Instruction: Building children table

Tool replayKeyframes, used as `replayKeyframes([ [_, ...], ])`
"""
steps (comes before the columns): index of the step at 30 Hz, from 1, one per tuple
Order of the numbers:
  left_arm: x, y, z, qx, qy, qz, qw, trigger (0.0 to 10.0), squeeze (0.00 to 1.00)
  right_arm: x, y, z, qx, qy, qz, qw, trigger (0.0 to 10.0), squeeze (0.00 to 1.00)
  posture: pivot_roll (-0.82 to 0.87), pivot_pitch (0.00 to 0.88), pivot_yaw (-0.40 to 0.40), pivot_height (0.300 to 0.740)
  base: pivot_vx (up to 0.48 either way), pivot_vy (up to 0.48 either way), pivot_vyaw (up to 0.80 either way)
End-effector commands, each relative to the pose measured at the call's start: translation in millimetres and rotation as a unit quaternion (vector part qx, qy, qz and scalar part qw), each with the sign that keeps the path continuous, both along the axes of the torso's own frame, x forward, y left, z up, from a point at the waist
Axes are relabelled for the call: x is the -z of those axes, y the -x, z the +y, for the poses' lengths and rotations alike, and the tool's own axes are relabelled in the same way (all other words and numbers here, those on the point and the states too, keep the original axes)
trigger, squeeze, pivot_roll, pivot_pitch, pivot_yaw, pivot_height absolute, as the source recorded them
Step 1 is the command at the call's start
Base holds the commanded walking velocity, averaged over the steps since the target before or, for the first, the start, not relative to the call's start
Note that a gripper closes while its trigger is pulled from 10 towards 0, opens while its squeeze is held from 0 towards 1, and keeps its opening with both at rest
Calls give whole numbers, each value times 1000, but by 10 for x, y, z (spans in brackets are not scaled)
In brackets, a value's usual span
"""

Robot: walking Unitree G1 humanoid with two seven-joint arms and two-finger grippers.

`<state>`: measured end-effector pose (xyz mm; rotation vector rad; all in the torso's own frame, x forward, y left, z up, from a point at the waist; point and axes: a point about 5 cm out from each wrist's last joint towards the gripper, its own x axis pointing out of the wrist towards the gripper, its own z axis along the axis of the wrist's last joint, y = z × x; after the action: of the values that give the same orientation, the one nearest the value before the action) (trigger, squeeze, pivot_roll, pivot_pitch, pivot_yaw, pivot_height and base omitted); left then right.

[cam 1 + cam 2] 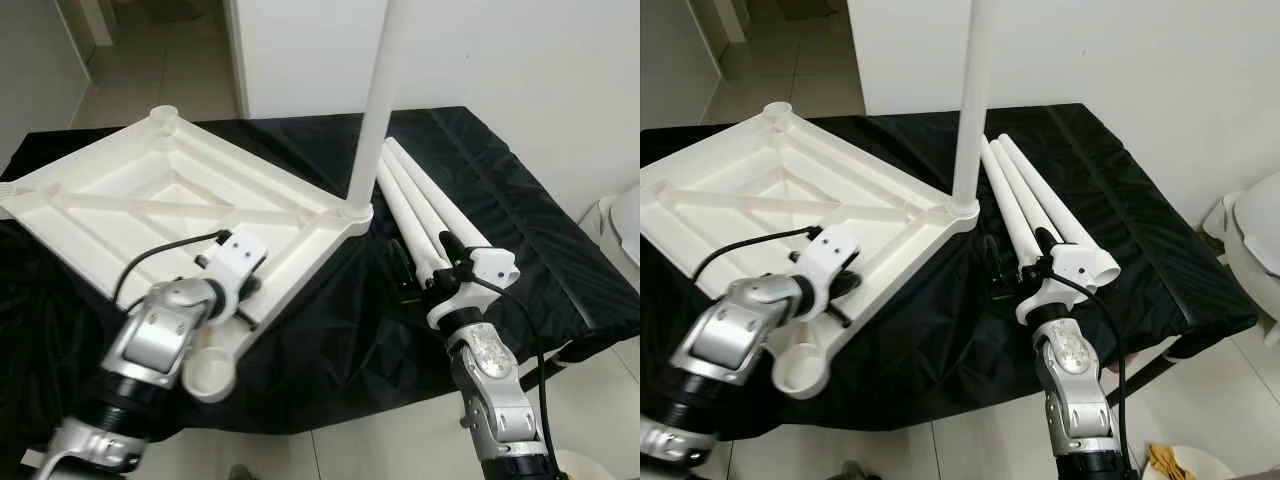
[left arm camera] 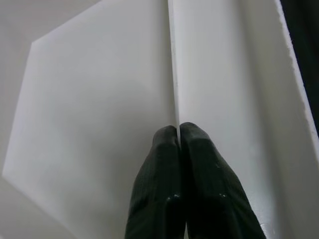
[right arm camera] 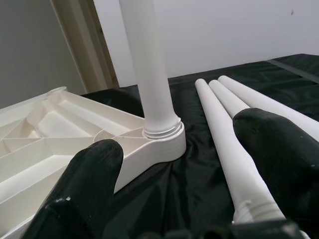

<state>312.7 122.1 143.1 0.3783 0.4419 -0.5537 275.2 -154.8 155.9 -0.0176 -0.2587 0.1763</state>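
The white table top (image 1: 130, 200) lies upside down on the black cloth. One white leg (image 1: 375, 100) stands upright in its right corner socket (image 3: 162, 142). Three loose legs (image 1: 425, 205) lie side by side to the right of it. My left gripper (image 2: 178, 130) is at the top's near edge, shut on a thin rib of the table top (image 2: 172, 64). My right gripper (image 1: 425, 270) is open at the near ends of the loose legs, and its fingers (image 3: 97, 164) straddle the end of one leg (image 3: 224, 134) without closing on it.
An empty corner socket (image 1: 208, 375) of the top overhangs the table's near edge. The black cloth (image 1: 520, 230) has bare room at the right. A white object (image 1: 625, 220) stands on the floor to the right, and a white wall is behind.
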Motion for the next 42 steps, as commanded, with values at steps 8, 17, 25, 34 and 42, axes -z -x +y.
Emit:
replayKeyframes([
  [8, -80, -297, -207, -88, 14, -52, 995, 0, 0, -10, 14, 55, 1, -5, 2, 1000, 10000, 0, -89, 64, 6, 740, 0, 0, 0],
  [17, -229, -568, -204, -142, 4, -98, 985, 2431, 0, -17, 34, 59, 7, -7, 1, 1000, 10000, 0, -108, 66, 16, 740, 0, 0, 0],
  [25, -438, -614, -405, -94, 66, -126, 985, 10000, 1000, -11, 47, 58, 11, -7, 2, 1000, 10000, 0, -110, 66, 21, 740, 0, 0, 0],
  [34, -728, -498, -565, 6, 135, -160, 978, 10000, 812, -5, 40, 64, 12, -7, 3, 1000, 10000, 0, -101, 64, 24, 740, 0, 0, 0],
  [42, -827, -475, -29, -9, 12, -195, 981, 10000, 0, 15, 35, 96, 9, -9, 5, 1000, 10000, 0, -85, 63, 27, 740, 0, 0, 0],
])
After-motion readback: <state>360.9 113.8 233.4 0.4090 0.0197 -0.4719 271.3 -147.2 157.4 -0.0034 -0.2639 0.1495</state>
